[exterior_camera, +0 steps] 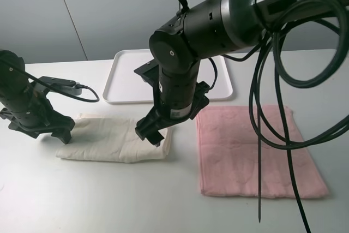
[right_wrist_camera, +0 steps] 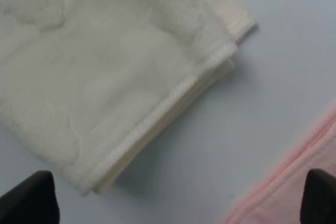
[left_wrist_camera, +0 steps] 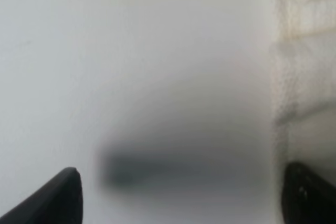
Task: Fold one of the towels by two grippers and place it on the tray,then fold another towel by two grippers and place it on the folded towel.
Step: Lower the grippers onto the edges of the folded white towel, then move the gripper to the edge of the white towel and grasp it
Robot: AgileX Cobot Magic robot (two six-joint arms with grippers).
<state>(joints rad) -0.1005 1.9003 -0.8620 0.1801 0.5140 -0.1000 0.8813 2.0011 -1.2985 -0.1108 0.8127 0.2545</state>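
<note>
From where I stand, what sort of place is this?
Probably a robotics lab bench: a plain white table, black cabled left arm and right arm, and a cream towel, pink towel and white tray set out as props.

A bare strip of white tabletop [exterior_camera: 184,162] runs between the folded cream terry towel [exterior_camera: 112,137] and the flat pale pink terry towel [exterior_camera: 256,151]. The bulky black right arm [exterior_camera: 177,69] crosses in front of the white plastic tray [exterior_camera: 122,88]. Looped black cables [exterior_camera: 259,113] hang over the pink towel.

We count two towels, one cream towel [exterior_camera: 109,137] and one pink towel [exterior_camera: 256,151], one tray [exterior_camera: 128,75], and two grippers, the left gripper [exterior_camera: 41,129] and the right gripper [exterior_camera: 151,135].
</note>
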